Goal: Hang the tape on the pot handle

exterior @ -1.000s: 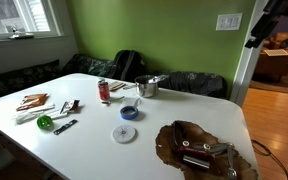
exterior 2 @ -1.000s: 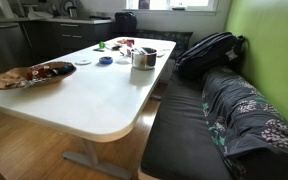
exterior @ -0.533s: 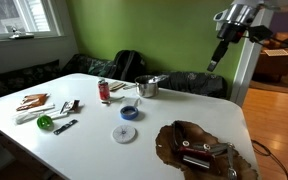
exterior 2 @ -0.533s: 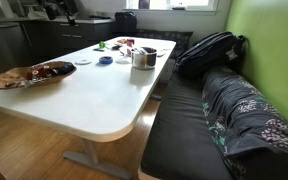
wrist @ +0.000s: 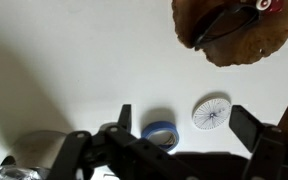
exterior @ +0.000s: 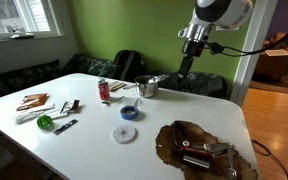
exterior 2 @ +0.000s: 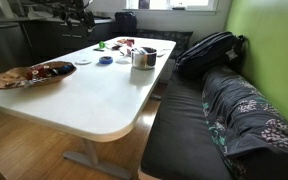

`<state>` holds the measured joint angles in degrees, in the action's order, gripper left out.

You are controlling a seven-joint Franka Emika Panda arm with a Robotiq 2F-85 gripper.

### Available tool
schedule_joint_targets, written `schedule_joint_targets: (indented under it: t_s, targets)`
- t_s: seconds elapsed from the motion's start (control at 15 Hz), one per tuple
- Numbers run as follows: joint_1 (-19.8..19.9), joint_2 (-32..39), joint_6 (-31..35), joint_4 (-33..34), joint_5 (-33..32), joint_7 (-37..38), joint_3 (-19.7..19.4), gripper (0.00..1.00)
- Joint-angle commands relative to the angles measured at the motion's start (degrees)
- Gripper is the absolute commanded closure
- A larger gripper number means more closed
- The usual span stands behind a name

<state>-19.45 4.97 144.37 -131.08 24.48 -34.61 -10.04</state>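
The end effector (exterior: 185, 68) — fingers spread — has swung in toward the pot handle (exterior: 163, 79); tape (exterior: 130, 112) unmoved.

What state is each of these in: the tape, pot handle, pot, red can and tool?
tape: lying flat, not hung
pot handle: bare
pot: upright
red can: upright
tool: open, empty, up in the air

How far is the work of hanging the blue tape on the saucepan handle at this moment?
Done: nothing yet. The small blue ring-shaped roll of tape lies flat on the white table, apart from the small shiny steel saucepan. In hand: the open, empty end effector hangs high above the table. Left: descend, grasp the tape, lift it and slip it over the thin metal handle.
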Motion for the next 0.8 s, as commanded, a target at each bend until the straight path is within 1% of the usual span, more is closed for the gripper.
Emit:
schedule_joint_targets:
  t_s: [0.0,0.07,0.13,0.2,0.27,0.33,0.4,0.47,0.53,0.6,0.73]
  targets:
    - [6.52,0.07,-0.09,0.26,-1.08,0.67,6.37,0.0]
    - [6.68,0.06,-0.29,0.38,-1.06,0.51,6.33,0.0]
    - [7.17,1.17,0.83,1.13,-1.96,3.19,6.95,0.0]
    - [7.89,5.85,4.45,4.5,-2.27,7.17,8.54,0.0]
    - [8.78,9.16,6.78,7.32,-0.85,8.81,10.31,0.0]
    - [8.53,13.19,13.46,9.92,-4.54,14.27,11.39,0.0]
    - [8.37,15.57,16.84,11.74,-8.27,18.47,11.86,0.0]
    - [7.28,18.26,19.07,14.11,-12.95,22.94,11.44,0.0]
    - [1.45,21.56,20.45,17.16,-16.44,27.22,5.87,0.0]
    - [-1.44,24.79,20.58,20.39,-20.59,31.94,3.22,0.0]
    - [-6.88,31.22,17.39,27.83,-24.54,38.82,-1.29,0.0]
